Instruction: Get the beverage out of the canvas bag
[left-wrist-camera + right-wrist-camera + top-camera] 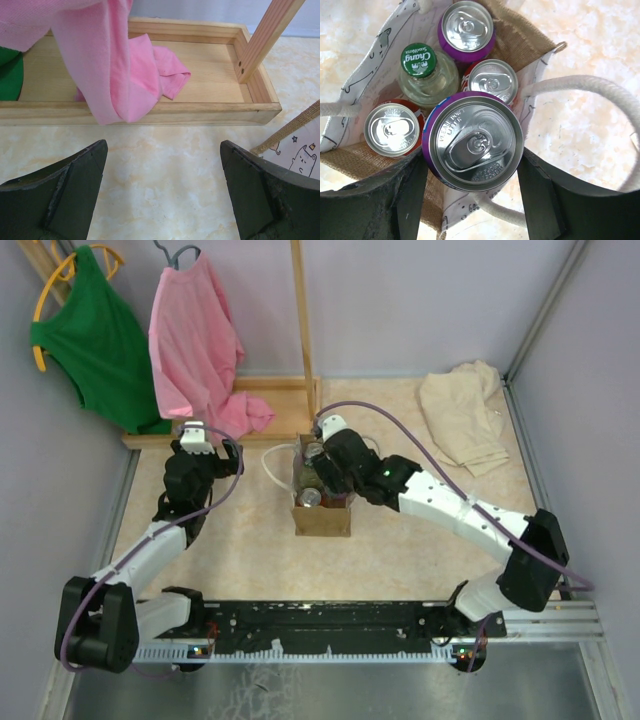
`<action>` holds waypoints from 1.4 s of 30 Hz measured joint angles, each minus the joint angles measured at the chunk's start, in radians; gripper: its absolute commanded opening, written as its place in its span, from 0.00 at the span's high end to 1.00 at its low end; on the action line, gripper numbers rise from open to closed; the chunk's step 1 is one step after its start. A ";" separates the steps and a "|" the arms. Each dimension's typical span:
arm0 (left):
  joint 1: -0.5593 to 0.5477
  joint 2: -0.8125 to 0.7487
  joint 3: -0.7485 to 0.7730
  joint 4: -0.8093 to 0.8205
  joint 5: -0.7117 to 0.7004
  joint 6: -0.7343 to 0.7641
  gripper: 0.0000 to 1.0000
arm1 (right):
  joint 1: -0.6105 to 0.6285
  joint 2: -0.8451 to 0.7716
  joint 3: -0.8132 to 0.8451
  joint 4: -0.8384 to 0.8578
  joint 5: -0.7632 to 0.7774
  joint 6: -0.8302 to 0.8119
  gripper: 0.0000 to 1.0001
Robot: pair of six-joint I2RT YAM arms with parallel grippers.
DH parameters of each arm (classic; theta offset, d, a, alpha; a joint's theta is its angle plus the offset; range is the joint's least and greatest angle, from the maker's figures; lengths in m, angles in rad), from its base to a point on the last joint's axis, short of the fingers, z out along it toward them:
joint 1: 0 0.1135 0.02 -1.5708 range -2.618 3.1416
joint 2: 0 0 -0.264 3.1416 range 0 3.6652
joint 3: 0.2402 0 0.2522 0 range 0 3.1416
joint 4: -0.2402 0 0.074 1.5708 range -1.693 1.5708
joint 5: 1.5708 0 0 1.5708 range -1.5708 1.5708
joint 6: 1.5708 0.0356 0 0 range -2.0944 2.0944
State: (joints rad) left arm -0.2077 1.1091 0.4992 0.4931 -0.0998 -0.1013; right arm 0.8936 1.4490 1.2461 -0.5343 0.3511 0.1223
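Note:
In the right wrist view, my right gripper is shut on a purple beverage can, one finger on each side of it. The can is held upright above the open mouth of the canvas bag. Down inside the bag stand a green-capped glass bottle, another purple can, a red can and a silver-topped can. From above, the bag sits mid-table under my right gripper. My left gripper is open over bare tabletop, left of the bag's corner.
A wooden rack base lies just beyond my left gripper, with a pink shirt draped into it. A green shirt hangs at back left. A beige cloth lies at back right. White rope handles loop beside the bag.

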 measured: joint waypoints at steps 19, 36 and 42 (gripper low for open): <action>0.000 0.017 0.013 0.000 0.015 -0.001 0.00 | 0.000 -0.066 0.071 0.044 0.078 -0.052 1.00; 0.000 0.017 0.013 0.000 0.015 -0.007 0.00 | -0.005 -0.118 0.073 0.100 0.193 -0.111 1.00; 0.000 0.017 0.013 0.000 0.018 -0.008 0.00 | -0.029 -0.173 0.072 0.183 0.251 -0.151 1.00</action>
State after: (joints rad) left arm -0.2077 1.1259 0.5121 0.4934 -0.0822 -0.1089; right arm 0.8646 1.2762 1.3186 -0.3515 0.6018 -0.0288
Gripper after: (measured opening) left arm 0.998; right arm 0.639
